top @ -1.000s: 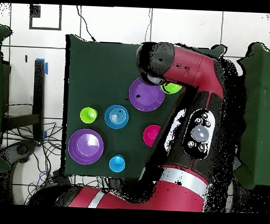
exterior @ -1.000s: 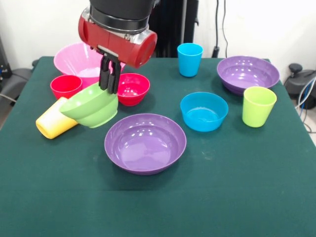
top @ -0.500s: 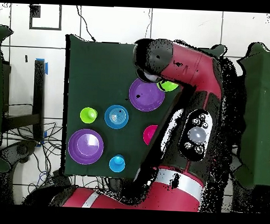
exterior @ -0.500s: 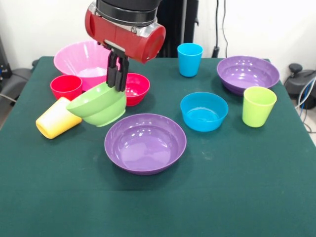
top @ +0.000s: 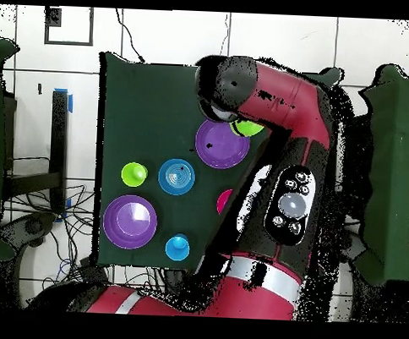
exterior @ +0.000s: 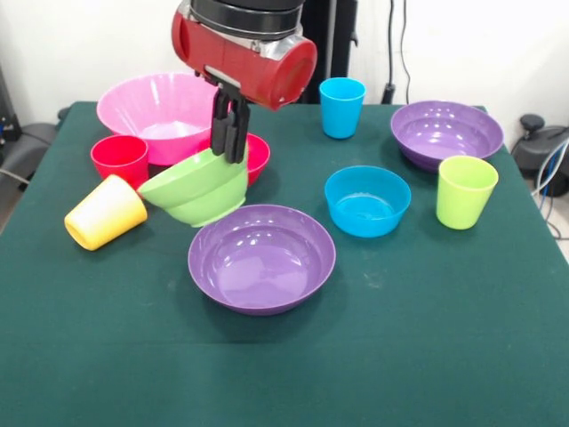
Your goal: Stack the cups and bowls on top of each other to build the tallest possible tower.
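Note:
My gripper (exterior: 230,157) is shut on the rim of the small green bowl (exterior: 197,188) and holds it tilted above the table, just left of and behind a purple bowl (exterior: 261,257). In the overhead view the green bowl (top: 247,127) peeks out beside the arm, at the purple bowl (top: 222,144). The small red bowl (exterior: 256,157) is partly hidden behind the green one. The yellow cup (exterior: 105,212) lies on its side at the left. The red cup (exterior: 119,160) stands by the large pink bowl (exterior: 156,106). No tower shows.
A blue bowl (exterior: 367,201), a lime green cup (exterior: 466,191), a second purple bowl (exterior: 446,132) and a blue cup (exterior: 341,107) stand on the right half of the green table (exterior: 400,356).
My gripper has carried the green bowl to the right and slightly up, away from the yellow cup and toward the near purple bowl.

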You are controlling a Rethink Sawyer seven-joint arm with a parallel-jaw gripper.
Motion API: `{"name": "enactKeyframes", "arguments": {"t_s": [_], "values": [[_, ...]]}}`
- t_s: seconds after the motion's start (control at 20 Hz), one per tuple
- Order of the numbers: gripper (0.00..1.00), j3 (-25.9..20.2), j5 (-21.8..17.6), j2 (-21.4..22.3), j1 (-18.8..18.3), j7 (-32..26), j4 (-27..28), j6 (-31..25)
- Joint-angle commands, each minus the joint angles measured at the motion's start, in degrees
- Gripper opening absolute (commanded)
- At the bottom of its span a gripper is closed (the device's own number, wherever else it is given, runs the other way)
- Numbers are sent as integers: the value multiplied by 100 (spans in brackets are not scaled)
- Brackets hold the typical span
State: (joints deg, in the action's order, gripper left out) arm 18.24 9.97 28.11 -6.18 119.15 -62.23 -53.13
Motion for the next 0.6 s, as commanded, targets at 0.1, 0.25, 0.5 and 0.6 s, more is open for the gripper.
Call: {"name": "enactKeyframes", "arguments": {"t_s": [0.1, 0.25, 0.5, 0.6], "values": [[0, -297, 147, -324, 248, 1317, -269, -552], [0, -273, 156, -314, 324, 1398, -350, -435], [0, -323, 186, -246, 368, 1410, -450, -467], [0, -333, 206, -207, 385, 1418, -479, -525]]}}
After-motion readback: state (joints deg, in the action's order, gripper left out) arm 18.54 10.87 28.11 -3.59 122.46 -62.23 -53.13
